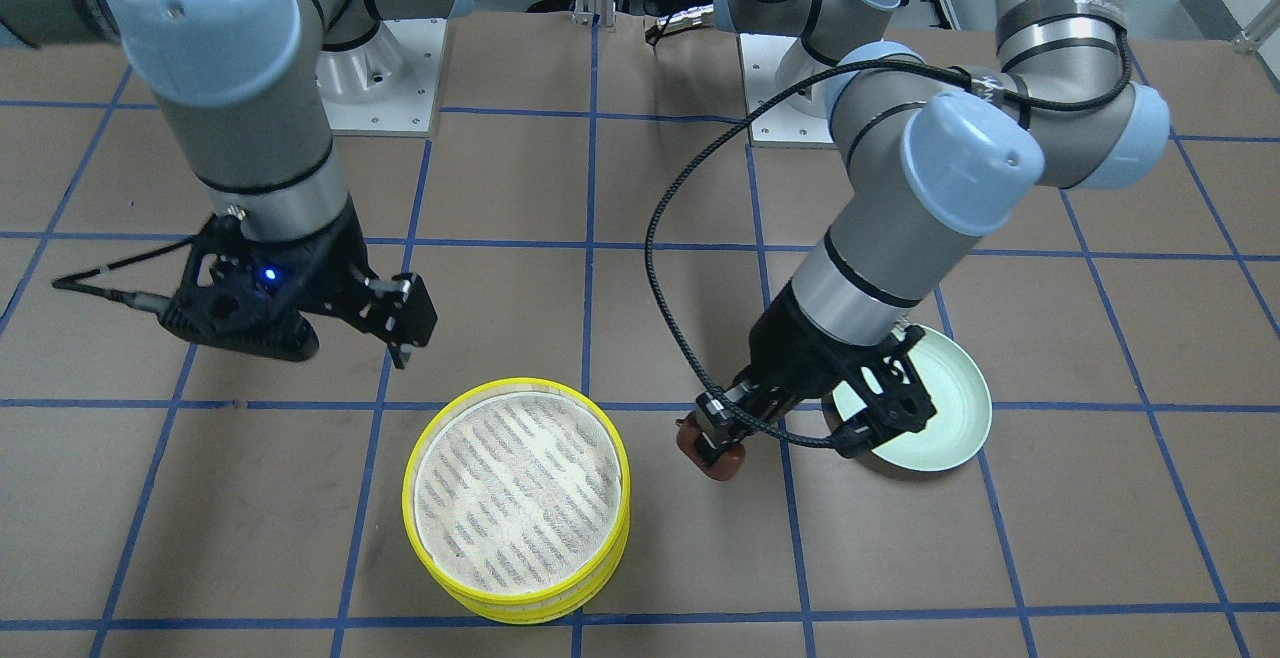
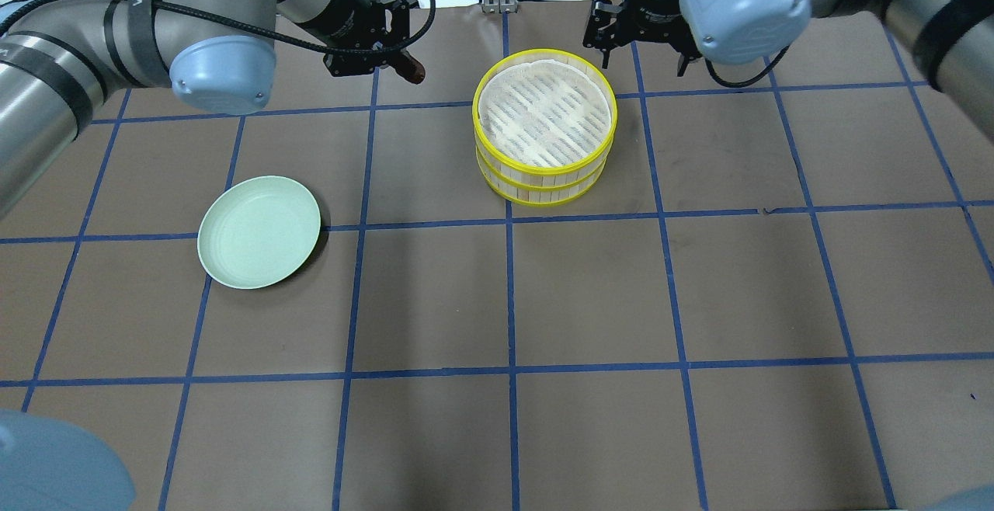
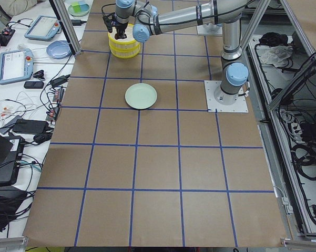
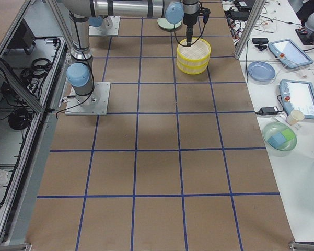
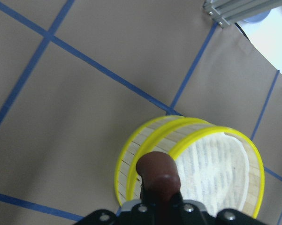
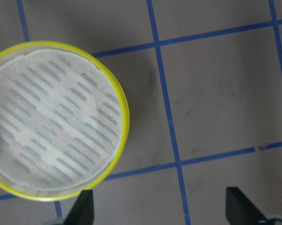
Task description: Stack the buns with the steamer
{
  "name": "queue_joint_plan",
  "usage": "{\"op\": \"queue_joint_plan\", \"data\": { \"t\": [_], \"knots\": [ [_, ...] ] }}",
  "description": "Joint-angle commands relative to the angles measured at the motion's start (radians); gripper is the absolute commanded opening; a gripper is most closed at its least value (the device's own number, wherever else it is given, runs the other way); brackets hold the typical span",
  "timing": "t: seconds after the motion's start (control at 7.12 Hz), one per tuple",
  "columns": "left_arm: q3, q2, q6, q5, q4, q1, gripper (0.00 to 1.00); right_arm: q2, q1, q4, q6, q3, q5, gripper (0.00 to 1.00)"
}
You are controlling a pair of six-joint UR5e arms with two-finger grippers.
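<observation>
The left gripper [image 1: 713, 436] is closed on the brown bun [image 1: 728, 463]; the bun sits clamped between the fingers [image 5: 145, 206], its rounded end sticking out past their tips; in the left wrist view it shows as a dark reddish lump in the lower middle, with the steamer [image 1: 515, 498] just beyond it. From the front the bun is apart from the steamer, on the steamer's left-arm side, with bare table [image 2: 699, 286] between them; overhead the same gap shows, with the bun at the far edge of the table and the steamer nearer the middle line. The plate [image 2: 258, 231] lies behind the left gripper, partly hidden by the wrist in the front view, and well apart from the steamer.

The right gripper [image 1: 405, 333] stands wide open with nothing between its fingers [image 6: 82, 213]; in its wrist view the two tips sit far apart at the lower edge, and the steamer lies off to one side of them, not between them; overhead this gripper hangs near the steamer's far rim, on the right-arm side.

The steamer is two tiers stacked, yellow rims one above the other; the striped mesh of the top tier faces up.
</observation>
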Motion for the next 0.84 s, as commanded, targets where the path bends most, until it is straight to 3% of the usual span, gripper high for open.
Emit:
{"op": "queue_joint_plan", "data": {
  "t": [0.0,0.14,0.28,0.42,0.56,0.7],
  "knots": [
    [-0.01,-0.049,-0.018,-0.098,0.065,-0.059,0.09,-0.078,-0.015,0.155,-0.117,0.004,0.002,1.0],
    [-0.01,-0.069,-0.018,-0.12,0.067,-0.063,0.24,-0.079,-0.016,0.157,-0.141,0.009,-0.001,1.0],
    [-0.01,-0.088,-0.023,-0.114,0.066,-0.067,0.86,-0.08,-0.016,0.201,-0.183,0.013,-0.001,1.0],
    [-0.008,-0.095,-0.042,-0.119,0.067,-0.067,1.0,-0.079,-0.019,0.257,-0.191,0.014,0.011,1.0],
    [-0.008,-0.1,-0.049,-0.122,0.067,-0.067,1.0,-0.08,-0.019,0.232,-0.23,0.015,0.014,1.0],
    [-0.005,-0.1,-0.049,-0.122,0.067,-0.067,1.0,-0.073,-0.018,0.112,-0.309,0.015,0.022,1.0]
  ]
}}
